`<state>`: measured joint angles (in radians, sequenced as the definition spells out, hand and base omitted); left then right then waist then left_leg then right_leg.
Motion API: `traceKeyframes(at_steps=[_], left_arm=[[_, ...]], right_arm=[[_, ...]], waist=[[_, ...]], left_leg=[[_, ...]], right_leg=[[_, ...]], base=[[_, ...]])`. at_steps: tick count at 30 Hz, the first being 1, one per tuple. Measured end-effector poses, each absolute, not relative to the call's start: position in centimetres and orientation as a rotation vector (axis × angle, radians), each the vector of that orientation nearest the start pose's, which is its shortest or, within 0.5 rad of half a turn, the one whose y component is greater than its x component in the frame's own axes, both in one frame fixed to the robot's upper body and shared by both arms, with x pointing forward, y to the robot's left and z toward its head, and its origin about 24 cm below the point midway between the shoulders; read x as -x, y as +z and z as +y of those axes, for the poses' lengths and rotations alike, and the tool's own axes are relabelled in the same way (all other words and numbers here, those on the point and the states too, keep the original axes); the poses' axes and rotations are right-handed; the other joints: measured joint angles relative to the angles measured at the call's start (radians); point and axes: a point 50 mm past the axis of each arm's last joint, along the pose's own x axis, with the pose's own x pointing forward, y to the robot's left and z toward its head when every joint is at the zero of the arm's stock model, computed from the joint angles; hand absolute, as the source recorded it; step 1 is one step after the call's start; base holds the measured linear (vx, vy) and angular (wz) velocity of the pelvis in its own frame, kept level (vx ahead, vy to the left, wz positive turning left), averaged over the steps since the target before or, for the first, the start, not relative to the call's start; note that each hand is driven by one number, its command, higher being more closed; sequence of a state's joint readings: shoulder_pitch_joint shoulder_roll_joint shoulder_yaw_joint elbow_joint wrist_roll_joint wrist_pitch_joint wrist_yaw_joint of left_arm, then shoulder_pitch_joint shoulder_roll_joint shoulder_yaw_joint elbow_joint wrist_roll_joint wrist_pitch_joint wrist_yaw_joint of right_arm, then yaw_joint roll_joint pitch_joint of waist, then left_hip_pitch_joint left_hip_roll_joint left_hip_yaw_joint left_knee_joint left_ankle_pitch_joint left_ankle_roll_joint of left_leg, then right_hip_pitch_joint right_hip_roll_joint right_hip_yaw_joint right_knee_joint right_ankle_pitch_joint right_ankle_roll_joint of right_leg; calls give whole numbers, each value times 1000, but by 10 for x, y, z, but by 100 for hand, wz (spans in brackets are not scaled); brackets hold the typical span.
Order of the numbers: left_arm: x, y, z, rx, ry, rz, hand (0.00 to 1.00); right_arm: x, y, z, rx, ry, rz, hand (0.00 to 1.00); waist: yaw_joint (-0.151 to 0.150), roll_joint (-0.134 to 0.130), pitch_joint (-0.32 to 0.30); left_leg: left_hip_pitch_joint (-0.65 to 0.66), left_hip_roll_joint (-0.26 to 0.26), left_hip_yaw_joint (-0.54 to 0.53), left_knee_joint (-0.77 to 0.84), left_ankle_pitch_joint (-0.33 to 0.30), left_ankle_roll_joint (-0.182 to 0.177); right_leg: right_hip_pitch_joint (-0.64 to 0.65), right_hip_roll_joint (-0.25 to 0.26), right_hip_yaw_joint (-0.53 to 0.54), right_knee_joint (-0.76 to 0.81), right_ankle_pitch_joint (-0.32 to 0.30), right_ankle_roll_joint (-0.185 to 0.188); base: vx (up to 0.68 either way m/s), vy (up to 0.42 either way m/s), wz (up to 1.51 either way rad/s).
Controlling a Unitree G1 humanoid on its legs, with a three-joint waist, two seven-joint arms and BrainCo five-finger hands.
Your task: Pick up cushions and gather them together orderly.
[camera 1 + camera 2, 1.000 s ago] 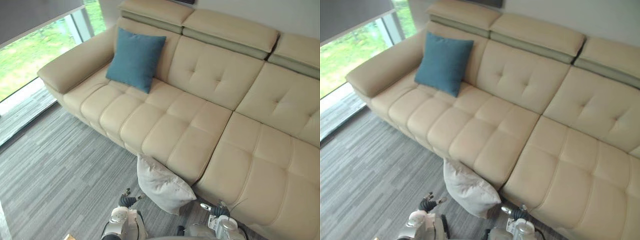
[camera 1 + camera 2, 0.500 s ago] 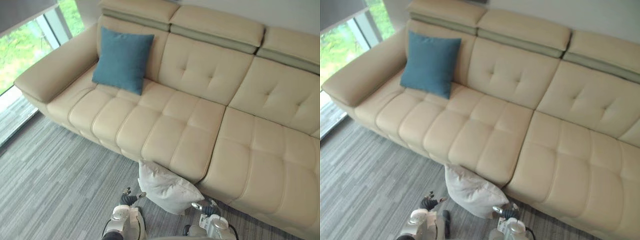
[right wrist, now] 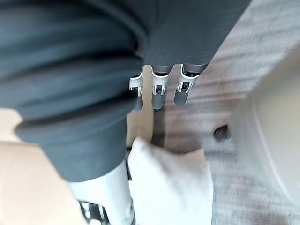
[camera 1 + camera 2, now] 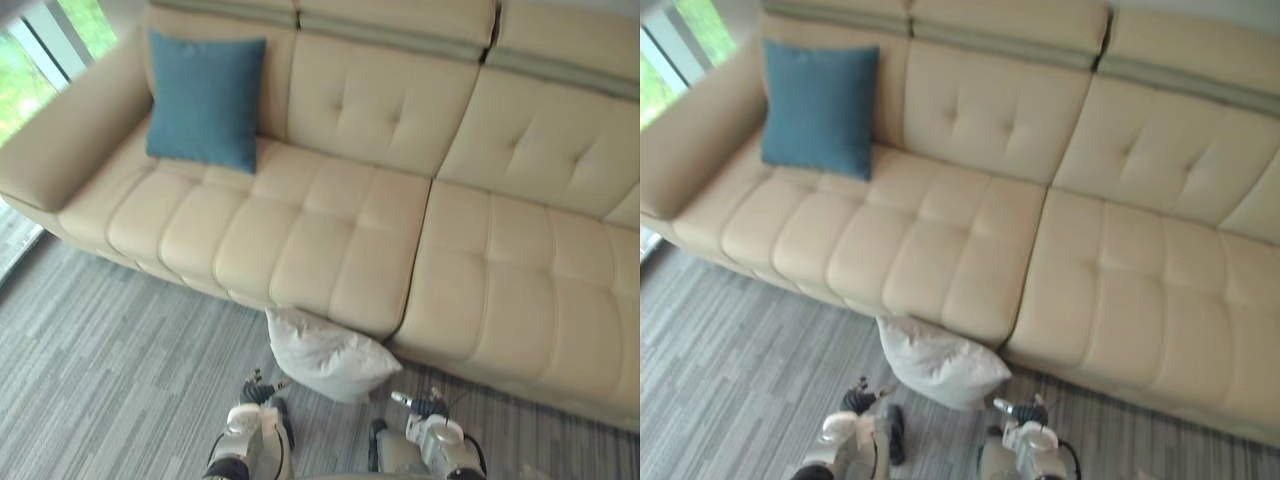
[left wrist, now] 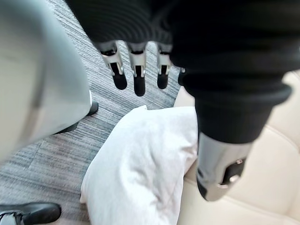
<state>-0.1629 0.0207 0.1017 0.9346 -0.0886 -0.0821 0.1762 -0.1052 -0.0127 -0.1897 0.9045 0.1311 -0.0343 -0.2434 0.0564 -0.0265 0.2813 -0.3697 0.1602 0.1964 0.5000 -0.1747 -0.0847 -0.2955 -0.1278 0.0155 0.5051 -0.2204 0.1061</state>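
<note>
A white cushion (image 4: 330, 355) lies on the grey carpet, leaning against the sofa's front edge. It also shows close up as the white cushion (image 5: 140, 159) and white cushion (image 3: 173, 183) in the wrist views. A blue cushion (image 4: 205, 100) stands upright against the backrest at the sofa's left end. My left hand (image 4: 257, 390) hangs low just left of the white cushion, with its fingers (image 5: 137, 77) straight and holding nothing. My right hand (image 4: 420, 405) sits just right of the cushion, its fingers (image 3: 158, 89) relaxed and empty. Neither hand touches the cushion.
The long beige leather sofa (image 4: 330, 230) spans the scene, its armrest (image 4: 60, 140) at the left. Grey striped carpet (image 4: 110, 370) lies in front of it. A window (image 4: 30, 55) runs along the far left.
The whole picture has shifted, so the camera has moved; the sofa now sits squarer in view. Both hands stay low on either side of the white cushion.
</note>
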Motion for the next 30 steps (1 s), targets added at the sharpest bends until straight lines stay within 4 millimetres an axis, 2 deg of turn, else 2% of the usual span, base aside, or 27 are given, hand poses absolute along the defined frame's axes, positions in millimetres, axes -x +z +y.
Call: traceKeyframes(at_steps=[3, 5, 9, 10, 13, 18, 22, 23, 24, 26, 30], left_arm=[[-249, -80, 190, 64, 330, 557, 0], [-272, -55, 201, 107, 389, 442, 0], [-300, -21, 221, 168, 474, 307, 0], [-309, -5, 229, 174, 495, 248, 0], [-326, 22, 239, 187, 519, 157, 0], [-359, 89, 250, 188, 527, -36, 0], [-377, 136, 245, 176, 495, -159, 0], [-379, 142, 242, 167, 485, -177, 0], [-385, 162, 234, 149, 455, -229, 0], [-389, 172, 228, 141, 437, -253, 0], [-397, 211, 204, 120, 371, -357, 0]], right_arm=[[-217, -99, -195, -118, -462, 662, 0], [-231, -89, -196, -136, -482, 612, 0], [-262, -61, -202, -211, -549, 490, 0], [-273, -51, -204, -238, -572, 448, 0], [-294, -29, -209, -275, -602, 373, 0], [-346, 36, -202, -360, -572, 169, 0], [-370, 87, -197, -407, -549, 21, 0], [-373, 94, -196, -414, -544, 1, 0], [-379, 109, -195, -429, -537, -36, 0], [-382, 117, -194, -433, -535, -56, 0], [-391, 144, -183, -450, -503, -121, 0]], waist=[[-2, -3, 55], [-6, -2, 75], [-10, -7, 116], [-10, -14, 137], [-13, -15, 155], [-14, -20, 238], [-16, -22, 269], [-17, -22, 269], [-19, -22, 269], [-20, -22, 271], [-28, -21, 277]], left_leg=[[-120, 4, -6, 98, -29, 7], [-219, 4, -15, 149, -32, 5], [-371, 5, -29, 183, -14, 14], [-421, 6, -29, 186, 1, 22], [-531, 14, -31, 225, 15, 34], [-715, 39, -27, 318, 16, 54], [-832, 46, -29, 367, 17, 59], [-849, 47, -31, 373, 17, 58], [-884, 47, -36, 381, 18, 59], [-903, 45, -41, 383, 19, 58], [-957, 38, -46, 371, 37, 58]], right_leg=[[-118, -19, -1, 100, -47, 11], [-222, -27, -2, 159, -59, 4], [-373, -26, -1, 198, -44, 3], [-425, -25, 1, 200, -28, 3], [-531, -24, 2, 235, -12, 2], [-715, -11, 19, 313, -4, 15], [-837, -10, 25, 372, -3, 20], [-855, -9, 25, 379, -3, 20], [-889, -9, 24, 393, -4, 22], [-910, -10, 22, 401, -6, 23], [-971, -14, 19, 416, -7, 22]], base=[[-283, 42, -2], [-244, 30, 6], [-195, 24, 1], [-123, 37, -6], [-83, 44, -4], [-31, 25, -10], [1, 2, -1], [0, 0, 0], [0, 0, 0], [-3, -4, 5], [-18, -3, 9]])
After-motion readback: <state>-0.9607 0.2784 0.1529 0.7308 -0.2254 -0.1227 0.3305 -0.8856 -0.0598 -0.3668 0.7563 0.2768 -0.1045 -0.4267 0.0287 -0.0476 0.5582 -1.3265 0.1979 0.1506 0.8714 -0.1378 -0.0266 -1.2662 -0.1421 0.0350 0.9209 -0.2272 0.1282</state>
